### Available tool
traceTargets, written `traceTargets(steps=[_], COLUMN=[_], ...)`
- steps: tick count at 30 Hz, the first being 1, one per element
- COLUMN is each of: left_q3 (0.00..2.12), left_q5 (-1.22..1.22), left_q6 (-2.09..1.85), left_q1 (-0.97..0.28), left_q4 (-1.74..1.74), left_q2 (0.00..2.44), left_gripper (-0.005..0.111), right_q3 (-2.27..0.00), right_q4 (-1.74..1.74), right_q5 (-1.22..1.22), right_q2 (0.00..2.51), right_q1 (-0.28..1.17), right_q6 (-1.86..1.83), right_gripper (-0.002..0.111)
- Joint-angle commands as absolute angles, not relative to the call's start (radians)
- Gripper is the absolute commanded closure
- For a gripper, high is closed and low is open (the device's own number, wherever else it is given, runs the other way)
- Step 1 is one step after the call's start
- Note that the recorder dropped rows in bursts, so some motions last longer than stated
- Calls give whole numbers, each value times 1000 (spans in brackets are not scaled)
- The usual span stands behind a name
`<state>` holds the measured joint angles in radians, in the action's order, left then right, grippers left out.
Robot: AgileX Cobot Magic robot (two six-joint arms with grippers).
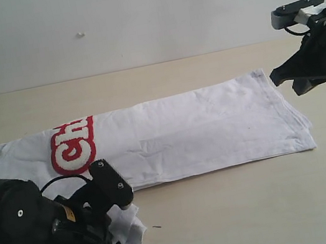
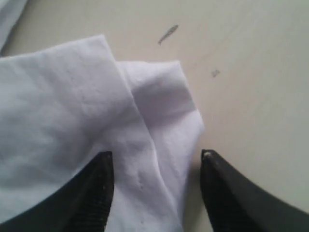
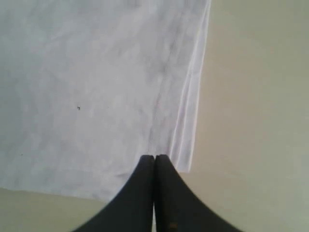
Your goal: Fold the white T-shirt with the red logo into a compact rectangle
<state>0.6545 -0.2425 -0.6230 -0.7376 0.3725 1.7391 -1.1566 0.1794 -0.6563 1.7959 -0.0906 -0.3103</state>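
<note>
Bare table [image 1: 254, 207] is lying open in front of the white T-shirt [image 1: 202, 131] and off its right end, giving low passage there. The folded shirt is spanning the middle, blocking any flat sweep across. The left arm [image 1: 29, 224] is crowding the near-left corner, its left gripper [image 2: 157, 154] straddling a bunched fold. The right gripper [image 3: 154, 157], jaws together, is hanging over the shirt's right edge, seemingly clear of the cloth. A strip behind the shirt is running free to the wall [image 1: 132, 20].
</note>
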Motion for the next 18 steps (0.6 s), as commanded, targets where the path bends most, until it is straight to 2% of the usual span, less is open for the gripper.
traceTargets(steps=[1,2,3,4,5,11,18], left_q3=[653,653,653,653,663,805,919], left_q5=[-250,-260,-292,-313,-361,-725,-725], left_q6=[-597,-597,-597,-597,-597,-597,-597], left_q1=[-735,-735,-735,-735,-735,-735,-735], left_q4=[315,307,285,273,257,53,-490], left_q2=[1755,1758,1760,1760,1760,1709,1663], left_gripper=[65,70,84,92,107,107,107], right_q3=[-1151,-1151,-1151,-1151,-1151,-1151,-1151], right_q4=[181,181,181,181,181,201,209], right_q5=[-649,-649,-653,-656,-656,-660,-638], right_q2=[1787,1787,1787,1787,1787,1787,1787], right_q1=[-93,-93,-93,-93,-93,-93,-93], right_q6=[-321,-321,-321,-321,-321,-330,-339], right_gripper=[108,108,108,108,108,108,108])
